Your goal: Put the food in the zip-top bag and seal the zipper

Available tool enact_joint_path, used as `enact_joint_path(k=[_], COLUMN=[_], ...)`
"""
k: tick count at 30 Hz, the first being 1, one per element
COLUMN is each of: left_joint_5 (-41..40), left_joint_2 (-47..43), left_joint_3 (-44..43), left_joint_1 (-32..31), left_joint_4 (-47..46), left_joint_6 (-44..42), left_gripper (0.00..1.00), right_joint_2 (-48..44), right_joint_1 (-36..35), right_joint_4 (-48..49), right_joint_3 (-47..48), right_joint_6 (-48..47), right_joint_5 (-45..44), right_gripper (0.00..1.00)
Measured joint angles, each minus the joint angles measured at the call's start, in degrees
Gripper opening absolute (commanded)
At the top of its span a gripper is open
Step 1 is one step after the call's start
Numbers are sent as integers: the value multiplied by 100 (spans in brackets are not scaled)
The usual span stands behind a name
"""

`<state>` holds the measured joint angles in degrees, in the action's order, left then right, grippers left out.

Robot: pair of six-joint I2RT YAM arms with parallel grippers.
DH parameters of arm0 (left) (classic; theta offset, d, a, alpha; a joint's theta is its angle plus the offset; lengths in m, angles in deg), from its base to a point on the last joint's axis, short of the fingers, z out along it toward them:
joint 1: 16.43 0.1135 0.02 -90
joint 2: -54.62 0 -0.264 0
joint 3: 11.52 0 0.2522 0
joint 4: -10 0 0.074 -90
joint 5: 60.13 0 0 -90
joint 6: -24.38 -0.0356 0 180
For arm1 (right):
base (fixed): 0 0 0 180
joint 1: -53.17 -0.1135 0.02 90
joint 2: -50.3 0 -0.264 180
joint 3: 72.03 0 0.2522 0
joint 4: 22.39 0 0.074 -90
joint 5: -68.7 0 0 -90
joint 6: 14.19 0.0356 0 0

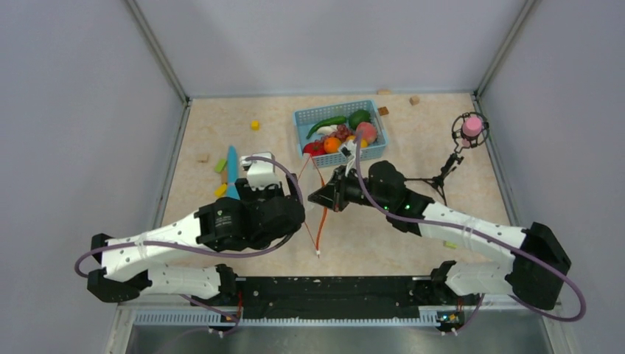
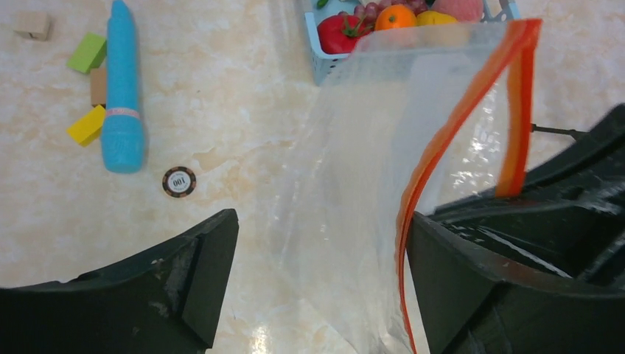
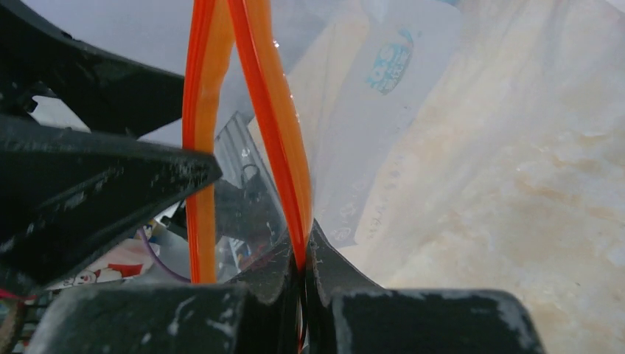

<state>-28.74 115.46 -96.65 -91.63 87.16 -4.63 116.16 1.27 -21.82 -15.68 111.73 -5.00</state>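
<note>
You have the right gripper (image 3: 302,258) pinched shut on the orange-red zipper strip (image 3: 276,110) of the clear crinkly bag (image 2: 354,147), mid-tabletop; the left gripper (image 2: 317,228) gapes around it; toy food (image 1: 340,136) sits in the light-blue mesh basket (image 1: 324,112); a brown disc (image 2: 179,181) reads 001.

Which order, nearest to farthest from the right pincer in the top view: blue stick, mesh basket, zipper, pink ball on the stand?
1. zipper: clamped in the right pincer, trailing toward the near edge.
2. mesh basket: just beyond the pincer, toward the back.
3. blue stick: off to the left side.
4. pink ball on the stand: far right, toward the back.
</note>
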Motion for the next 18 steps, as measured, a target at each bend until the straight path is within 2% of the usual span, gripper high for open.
enact_joint_path(k=[7,11,14,16,17,18], left_joint_5=[393,675,835,916,964,1012], left_joint_2=[-48,-232,-328,-337,-334,-332], left_joint_3=[490,1058,1360,1471,1513,1565], left_joint_1=[96,131,192,278,334,404], left_joint_4=[-260,-535,-776,-966,-1080,-1202], left_joint_6=[225,365,387,385,380,378], left_gripper=[87,86,82,70,54,44], right_joint_2=[1038,1198,1261,1296,1311,1318], right_joint_1=[-11,-11,-11,-11,-11,-11], right_joint_4=[295,490,623,647,667,675], right_joint_3=[546,619,627,627,627,627], right_joint_6=[463,704,848,933,964,975], right_joint_5=[175,151,131,131,131,129], right_gripper=[0,0,0,0,0,0])
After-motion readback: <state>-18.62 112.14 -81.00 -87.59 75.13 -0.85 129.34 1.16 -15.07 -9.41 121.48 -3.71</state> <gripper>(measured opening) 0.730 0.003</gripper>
